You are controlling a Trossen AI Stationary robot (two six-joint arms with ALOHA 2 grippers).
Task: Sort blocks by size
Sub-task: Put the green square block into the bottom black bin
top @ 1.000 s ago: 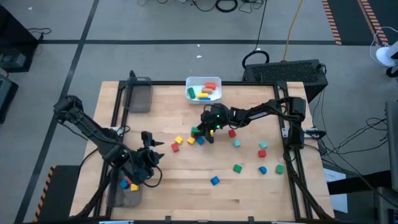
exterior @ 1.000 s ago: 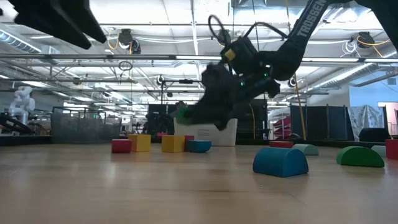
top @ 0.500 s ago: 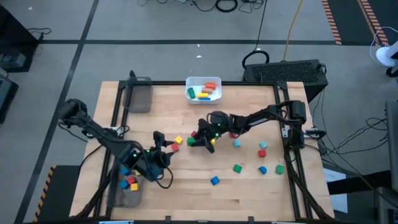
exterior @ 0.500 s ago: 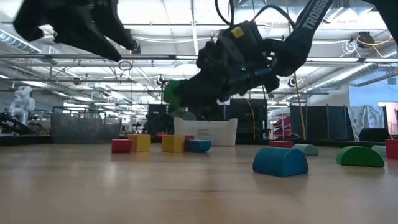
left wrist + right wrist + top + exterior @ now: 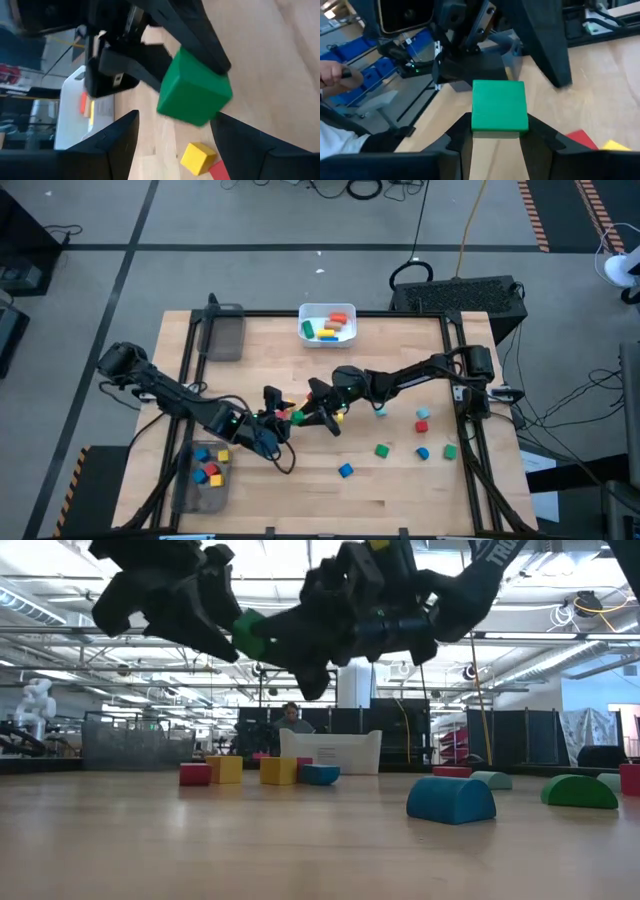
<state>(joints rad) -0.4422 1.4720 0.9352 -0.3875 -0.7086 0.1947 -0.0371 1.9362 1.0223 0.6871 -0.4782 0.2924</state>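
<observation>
My right gripper is shut on a green cube, held high above the table's middle; the cube also shows in the high view and the low view. My left gripper is open, facing the right gripper, its fingers just short of the cube on either side; it shows in the high view too. Yellow cubes lie on the table below. Other blocks lie scattered at the right. My right gripper pinches the green cube by two opposite sides between its two fingers. The fingers come about level from the table's right, pointing left. The cube is lifted clear of the table, its faces square to the fingers.
A white bin with several blocks stands at the far edge. One clear grey tray sits far left; another, near left, holds red, blue and yellow cubes. Teal, red, green and blue blocks lie right of the middle.
My left gripper has swung from over the near-left tray toward the table's right and slightly down, to face the green cube. My right gripper has risen and moved toward the table's left and near edge, carrying the green cube clear of the table.
</observation>
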